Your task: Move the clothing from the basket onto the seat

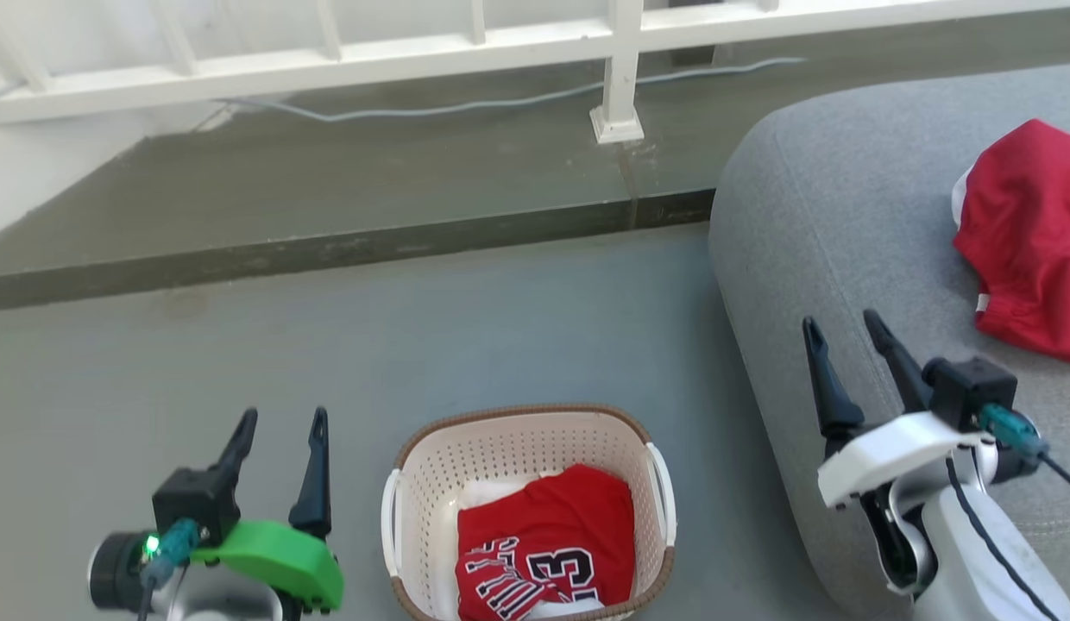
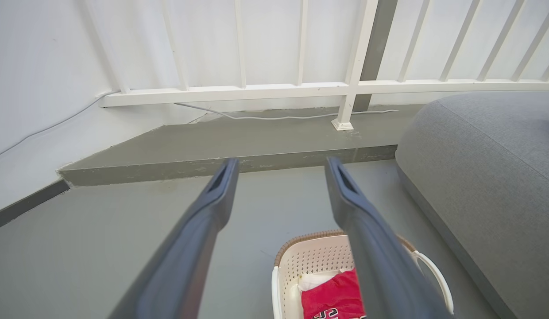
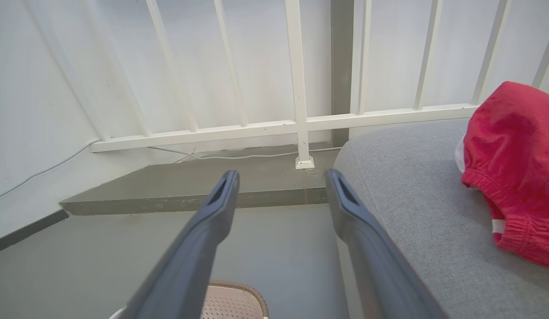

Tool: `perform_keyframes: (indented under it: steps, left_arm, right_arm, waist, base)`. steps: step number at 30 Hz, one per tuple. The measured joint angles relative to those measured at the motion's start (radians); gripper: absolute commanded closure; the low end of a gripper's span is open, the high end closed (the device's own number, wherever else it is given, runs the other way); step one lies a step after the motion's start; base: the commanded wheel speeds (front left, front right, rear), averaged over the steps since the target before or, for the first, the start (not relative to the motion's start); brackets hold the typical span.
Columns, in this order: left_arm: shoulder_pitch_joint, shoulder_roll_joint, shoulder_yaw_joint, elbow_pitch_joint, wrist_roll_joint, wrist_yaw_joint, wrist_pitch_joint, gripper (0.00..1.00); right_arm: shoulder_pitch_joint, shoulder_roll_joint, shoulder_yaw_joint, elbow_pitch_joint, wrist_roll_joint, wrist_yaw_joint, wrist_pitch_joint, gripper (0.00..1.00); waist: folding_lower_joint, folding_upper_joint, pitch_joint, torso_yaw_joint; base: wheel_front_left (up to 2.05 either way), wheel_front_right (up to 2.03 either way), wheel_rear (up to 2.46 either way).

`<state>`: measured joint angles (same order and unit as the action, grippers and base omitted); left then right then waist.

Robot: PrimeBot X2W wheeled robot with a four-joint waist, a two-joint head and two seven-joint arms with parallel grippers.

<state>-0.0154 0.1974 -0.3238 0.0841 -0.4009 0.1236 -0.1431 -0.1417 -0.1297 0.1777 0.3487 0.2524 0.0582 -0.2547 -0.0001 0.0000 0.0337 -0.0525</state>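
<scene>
The cream basket [image 1: 518, 440] with a brown rim stands on the floor at the bottom centre, holding a red jersey [image 1: 544, 539] marked 23 over white fabric. A second red garment [image 1: 1027, 233] lies on the grey seat [image 1: 837, 216] at the right. My left gripper [image 1: 280, 418] is open, left of the basket and above the floor. My right gripper [image 1: 841, 323] is open over the seat's left edge, apart from the garment. In the left wrist view the basket [image 2: 301, 261] and jersey [image 2: 332, 297] sit low between the fingers [image 2: 212, 195]. The right wrist view has the garment [image 3: 509, 150] on the seat [image 3: 416, 195].
A raised concrete step [image 1: 328, 216] runs across the back, with a white railing [image 1: 414, 60], its post [image 1: 619, 95] and a pale cable [image 1: 466, 105] on it. Grey floor [image 1: 414, 336] spreads between the step, the basket and the seat. A white wall [image 2: 35, 110] closes the left.
</scene>
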Motion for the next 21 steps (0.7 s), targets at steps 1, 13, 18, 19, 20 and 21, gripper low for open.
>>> perform_keyframes:
  steps: [1, 13, 18, 19, 20, 21]
  left_arm:
    - [0.010, -0.002, 0.003, 0.000, 0.001, 0.000, 0.000, 0.00]
    - [0.065, -0.029, 0.031, -0.020, 0.010, 0.000, 0.002, 0.00]
    - [0.073, -0.033, 0.031, -0.032, 0.023, 0.000, 0.006, 0.00]
    - [0.077, -0.035, 0.031, -0.034, 0.034, 0.000, 0.006, 0.00]
    - [0.080, -0.037, 0.032, -0.034, 0.038, 0.000, 0.007, 0.00]
    - [0.081, -0.040, 0.032, -0.035, 0.039, 0.000, 0.008, 0.00]
  right_arm:
    - [0.010, 0.000, 0.000, -0.005, 0.000, -0.003, 0.000, 0.00]
    - [0.069, -0.006, 0.004, -0.067, -0.007, -0.016, 0.002, 0.00]
    - [0.079, -0.007, 0.005, -0.088, -0.007, -0.017, 0.010, 0.00]
    - [0.084, -0.008, 0.005, -0.093, -0.007, -0.017, 0.011, 0.00]
    - [0.089, -0.008, 0.005, -0.098, -0.007, -0.017, 0.016, 0.00]
    - [0.092, -0.008, 0.005, -0.100, -0.007, -0.017, 0.018, 0.00]
  waist:
    - [0.0000, 0.0000, -0.005, 0.000]
    - [0.0000, 0.0000, -0.028, 0.001]
    - [0.0000, 0.0000, -0.028, 0.001]
    - [0.0000, 0.0000, -0.028, 0.001]
    - [0.0000, 0.0000, -0.028, 0.001]
    - [0.0000, 0.0000, -0.028, 0.001]
  base:
    - [0.00, 0.00, 0.00]
    - [0.00, 0.00, 0.00]
    - [0.00, 0.00, 0.00]
    - [0.00, 0.00, 0.00]
    - [0.00, 0.00, 0.00]
    - [0.00, 0.00, 0.00]
